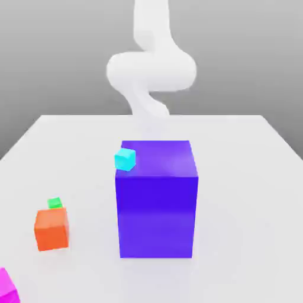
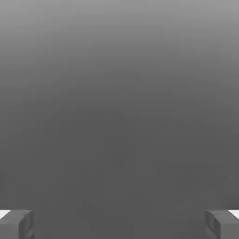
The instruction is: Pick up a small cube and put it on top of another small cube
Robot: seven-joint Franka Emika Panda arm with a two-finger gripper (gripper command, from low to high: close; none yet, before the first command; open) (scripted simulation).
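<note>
The small magenta-pink cube (image 1: 6,287) lies at the table's near corner on the exterior view's left, partly cut off by the picture's edge. Just behind it stands an orange cube (image 1: 51,229) of about the same size. My white arm (image 1: 151,71) rises at the far side of the table, behind the big blue-purple block (image 1: 157,201) and well away from both cubes. In the hand view my gripper (image 2: 119,224) is open. Its two grey fingertips (image 2: 16,223) stand wide apart with nothing between them, against a plain grey background.
The big blue-purple block stands in the middle of the white table (image 1: 237,177). A tiny cyan cube (image 1: 125,158) shows at its upper left corner. A tiny green cube (image 1: 55,203) sits right behind the orange cube.
</note>
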